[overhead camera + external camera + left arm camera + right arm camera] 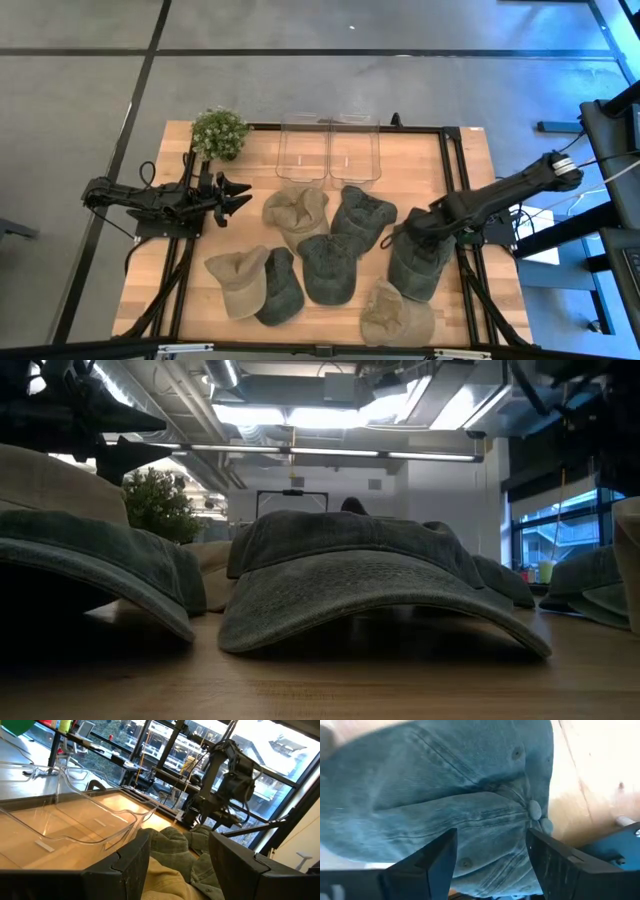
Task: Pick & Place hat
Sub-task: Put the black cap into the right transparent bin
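Observation:
Several caps lie crown-up on the wooden table, tan ones and grey-green ones. My right gripper is open and low over the crown of the grey-green cap near the table's right edge. In the right wrist view its fingers stand either side of that cap's crown, close to the top button. My left gripper is open and waits in the air over the table's left side, pointing at a tan cap. My right gripper comes at the grey-green cap's crown from above and the table's right, its open fingers straddling the crown. I cannot tell whether the fingertips touch the cloth. The cap lies flat on the table.
Two clear plastic bins stand side by side at the table's far edge. A potted plant sits at the far left corner. Other caps crowd the table's middle and near edge. A black frame borders the table.

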You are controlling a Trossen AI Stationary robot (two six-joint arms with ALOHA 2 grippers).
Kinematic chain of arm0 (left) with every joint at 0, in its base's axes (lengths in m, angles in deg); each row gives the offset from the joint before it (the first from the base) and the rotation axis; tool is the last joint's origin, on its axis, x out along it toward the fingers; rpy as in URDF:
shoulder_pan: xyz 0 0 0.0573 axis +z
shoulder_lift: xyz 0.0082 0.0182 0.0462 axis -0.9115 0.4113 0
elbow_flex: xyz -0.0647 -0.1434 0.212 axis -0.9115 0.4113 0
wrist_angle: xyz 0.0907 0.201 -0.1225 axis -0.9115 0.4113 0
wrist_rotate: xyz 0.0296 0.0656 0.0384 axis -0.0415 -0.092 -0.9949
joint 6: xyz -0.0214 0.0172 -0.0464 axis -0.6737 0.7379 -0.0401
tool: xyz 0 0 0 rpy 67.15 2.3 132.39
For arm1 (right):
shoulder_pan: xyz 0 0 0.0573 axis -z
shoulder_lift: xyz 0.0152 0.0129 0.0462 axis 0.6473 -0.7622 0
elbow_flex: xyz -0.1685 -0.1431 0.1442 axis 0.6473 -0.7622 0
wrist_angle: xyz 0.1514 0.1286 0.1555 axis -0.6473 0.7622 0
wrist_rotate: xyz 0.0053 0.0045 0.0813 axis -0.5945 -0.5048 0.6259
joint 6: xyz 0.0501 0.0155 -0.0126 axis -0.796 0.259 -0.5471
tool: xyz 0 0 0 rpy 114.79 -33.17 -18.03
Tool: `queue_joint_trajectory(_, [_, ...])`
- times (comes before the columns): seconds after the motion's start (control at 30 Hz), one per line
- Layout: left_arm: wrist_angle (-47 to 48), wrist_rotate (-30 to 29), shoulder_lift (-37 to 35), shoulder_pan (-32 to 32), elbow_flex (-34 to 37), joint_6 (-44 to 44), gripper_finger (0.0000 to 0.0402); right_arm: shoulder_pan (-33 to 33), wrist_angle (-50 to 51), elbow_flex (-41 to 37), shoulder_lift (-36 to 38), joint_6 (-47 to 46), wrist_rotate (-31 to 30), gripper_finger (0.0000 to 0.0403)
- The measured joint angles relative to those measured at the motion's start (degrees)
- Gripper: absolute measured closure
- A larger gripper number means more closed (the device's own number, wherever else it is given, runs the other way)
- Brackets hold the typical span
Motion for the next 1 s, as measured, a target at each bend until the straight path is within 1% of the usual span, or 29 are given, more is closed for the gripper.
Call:
queue_joint_trajectory(0.13, [0.0, 0.0, 0.0, 0.0, 0.0, 0.0, 0.0205, 0.5, -0.1, -0.2, -3.6, 0.5, 0.1, 0.0167])
queue_joint_trajectory(0.2, [0.0, 0.0, 0.0, 0.0, 0.0, 0.0, 0.0205, 1.3, -1.0, -1.3, -5.1, -1.2, 0.9, 0.0167])
queue_joint_trajectory(0.3, [0.0, 0.0, 0.0, 0.0, 0.0, 0.0, 0.0205, 3.2, -4.1, -4.3, -6.6, -7.3, 5.8, 0.0167])
queue_joint_trajectory(0.4, [0.0, 0.0, 0.0, 0.0, 0.0, 0.0, 0.0205, 4.6, -7.0, -7.7, -7.4, -14.8, 9.8, 0.0178])
queue_joint_trajectory(0.5, [0.0, 0.0, 0.0, 0.0, 0.0, 0.0, 0.0205, 5.2, -9.9, -10.6, -7.5, -19.9, 9.8, 0.0200])
queue_joint_trajectory(0.63, [0.0, 0.0, 0.0, 0.0, 0.0, 0.0, 0.0205, 5.9, -14.2, -13.2, -7.5, -22.3, 8.4, 0.0239])
queue_joint_trajectory(0.8, [0.0, 0.0, 0.0, 0.0, 0.0, 0.0, 0.0205, 6.8, -17.5, -15.6, -7.3, -22.7, 9.1, 0.0292])
queue_joint_trajectory(1.0, [0.0, 0.0, 0.0, 0.0, 0.0, 0.0, 0.0205, 7.4, -16.7, -16.0, -7.2, -21.0, 8.7, 0.0347])
